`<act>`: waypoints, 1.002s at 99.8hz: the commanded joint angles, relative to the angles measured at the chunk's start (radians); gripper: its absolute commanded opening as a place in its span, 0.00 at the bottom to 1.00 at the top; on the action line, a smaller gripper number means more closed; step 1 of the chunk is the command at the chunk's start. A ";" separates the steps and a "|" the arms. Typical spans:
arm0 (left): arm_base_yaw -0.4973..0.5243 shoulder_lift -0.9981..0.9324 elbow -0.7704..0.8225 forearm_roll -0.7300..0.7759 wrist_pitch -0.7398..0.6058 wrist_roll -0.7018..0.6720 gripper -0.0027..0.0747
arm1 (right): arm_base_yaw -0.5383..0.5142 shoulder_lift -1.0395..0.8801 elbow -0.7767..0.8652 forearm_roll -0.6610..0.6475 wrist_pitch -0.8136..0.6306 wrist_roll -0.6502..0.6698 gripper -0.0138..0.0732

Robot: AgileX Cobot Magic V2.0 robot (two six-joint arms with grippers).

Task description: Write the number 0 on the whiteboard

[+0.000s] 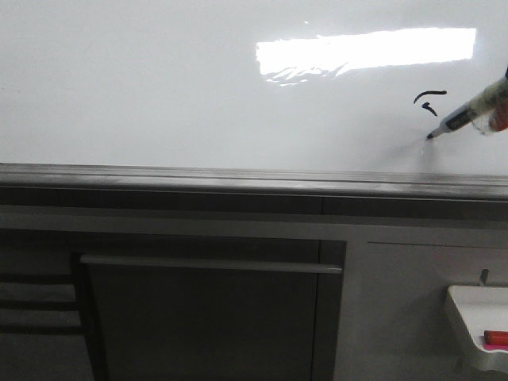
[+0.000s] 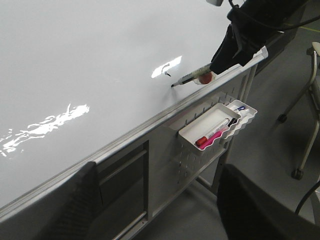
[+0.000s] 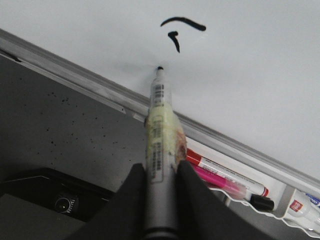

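The whiteboard (image 1: 159, 87) is a large glossy white panel with a grey edge rail and a bright glare. Two short black strokes of the number 0 (image 1: 429, 99) sit at its lower right, a curved arc above a small hook; they also show in the right wrist view (image 3: 180, 27) and the left wrist view (image 2: 167, 70). My right gripper (image 3: 161, 172) is shut on a grey marker (image 3: 160, 135) wrapped in yellowish tape; its tip touches the board just below the strokes (image 1: 431, 136). My left gripper (image 2: 160, 200) is open and empty, away from the board.
A white tray (image 2: 202, 122) hangs under the rail at the right, holding red and pink markers (image 3: 225, 177). It also shows in the front view (image 1: 468, 313). A grey cabinet frame with a bar (image 1: 210, 263) stands below the board. A chair (image 2: 310, 100) stands on the floor.
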 commanded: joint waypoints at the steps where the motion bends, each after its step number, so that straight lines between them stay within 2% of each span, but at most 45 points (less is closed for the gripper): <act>1: -0.003 0.013 -0.025 0.000 -0.080 -0.009 0.63 | 0.000 -0.004 -0.030 -0.026 -0.026 -0.012 0.23; 16: -0.003 0.013 -0.025 -0.002 -0.080 -0.009 0.63 | 0.000 -0.004 -0.036 -0.053 -0.043 0.005 0.23; 39: -0.003 0.013 -0.025 -0.002 -0.080 -0.009 0.63 | 0.000 -0.004 -0.078 -0.190 0.006 0.082 0.23; 100: -0.003 0.013 -0.025 -0.009 -0.080 -0.009 0.63 | 0.000 0.028 -0.124 -0.190 -0.151 0.097 0.23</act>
